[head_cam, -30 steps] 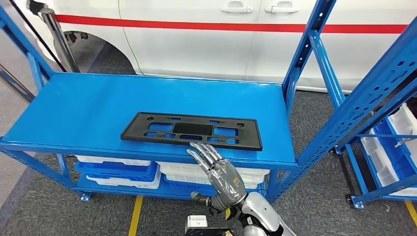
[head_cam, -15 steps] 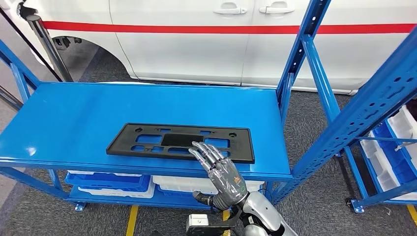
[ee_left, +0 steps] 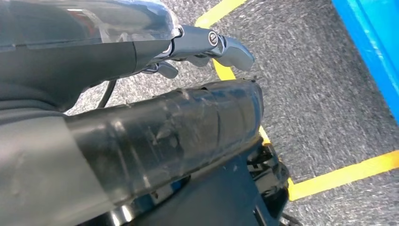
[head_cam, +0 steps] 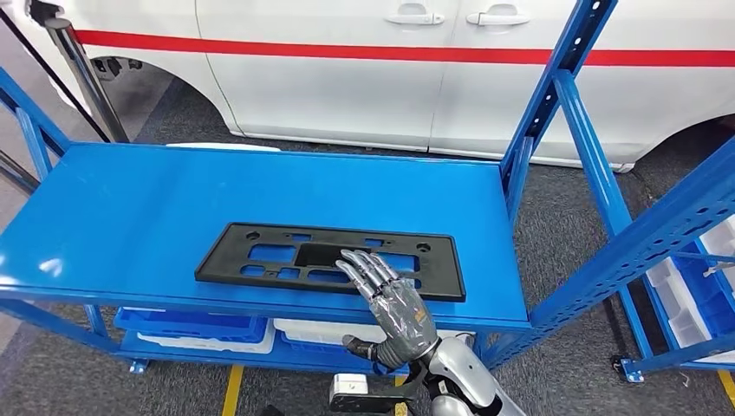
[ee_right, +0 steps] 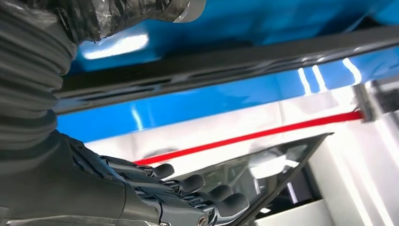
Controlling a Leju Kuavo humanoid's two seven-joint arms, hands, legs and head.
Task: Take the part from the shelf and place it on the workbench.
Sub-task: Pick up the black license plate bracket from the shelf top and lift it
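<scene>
One flat black part [head_cam: 328,259] lies on the top board of the blue shelf [head_cam: 130,208], toward the front edge and right of the middle. It is a long, thin rectangular plate with a dark solid patch in the centre, several rectangular cut-outs showing blue through them, and small round holes near its corners. It rests level, its long side along the shelf front.

The right robot hand [head_cam: 394,305] comes up from 6 o'clock, fingers [head_cam: 368,271] stretched out straight and slightly apart, holding nothing; their tips lie over the middle of the part, though contact cannot be told. In the right wrist view the right robot hand [ee_right: 141,188] shows dark fingers extended.

The left robot hand [ee_left: 207,47] hangs over grey carpet with yellow lines [ee_left: 339,176]; its fingers are stretched out, only slightly bent, and I cannot tell whether it holds anything.

At 12 o'clock behind the shelf stands a white van [head_cam: 373,78] with a red stripe. Bins [head_cam: 186,328] sit on the lower level. A blue upright [head_cam: 555,82] rises at 2 o'clock, a second rack [head_cam: 685,234] at 3 o'clock
</scene>
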